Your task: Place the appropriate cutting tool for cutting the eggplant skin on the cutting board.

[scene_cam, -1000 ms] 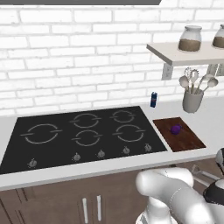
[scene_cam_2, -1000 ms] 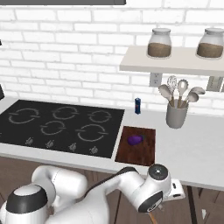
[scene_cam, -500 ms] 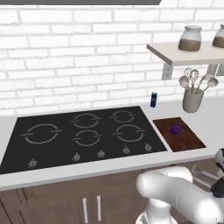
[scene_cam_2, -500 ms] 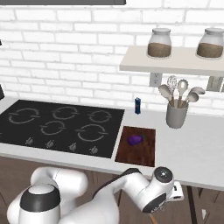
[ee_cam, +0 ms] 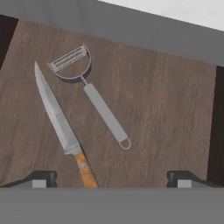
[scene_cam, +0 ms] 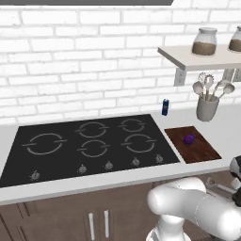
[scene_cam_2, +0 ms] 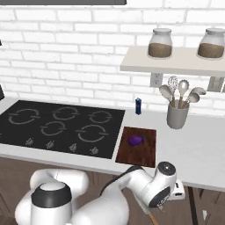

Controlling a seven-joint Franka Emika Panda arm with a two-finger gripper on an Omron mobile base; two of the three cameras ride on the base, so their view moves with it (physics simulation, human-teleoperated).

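Observation:
In the hand view I look down into an open drawer with a brown wooden floor [ee_cam: 170, 105]. A grey metal peeler [ee_cam: 98, 105] lies there with its wide blade head toward the upper left. Beside it on the left lies a knife [ee_cam: 57, 116] with a steel blade and an orange-brown handle. My gripper [ee_cam: 111, 179] hovers above them, open, with nothing between its fingertips [ee_cam: 43, 178]. The purple eggplant [scene_cam: 189, 139] [scene_cam_2: 136, 140] rests on the dark reddish cutting board [scene_cam: 207, 149] [scene_cam_2: 148, 153] on the counter, right of the cooktop. My wrist [scene_cam_2: 163, 184] hangs below the counter's front edge.
A black cooktop [scene_cam: 89, 141] [scene_cam_2: 61, 125] takes the counter's left. Behind the board stand a small blue bottle [scene_cam: 165, 107] [scene_cam_2: 138, 106] and a grey utensil crock [scene_cam: 207, 108] [scene_cam_2: 177, 116]. A wall shelf [scene_cam: 202, 57] [scene_cam_2: 176, 65] carries jars. The counter's grey front edge borders the drawer's far side.
My wrist has shifted a little to the right below the counter. The eggplant, the board and the rest of the counter have not moved.

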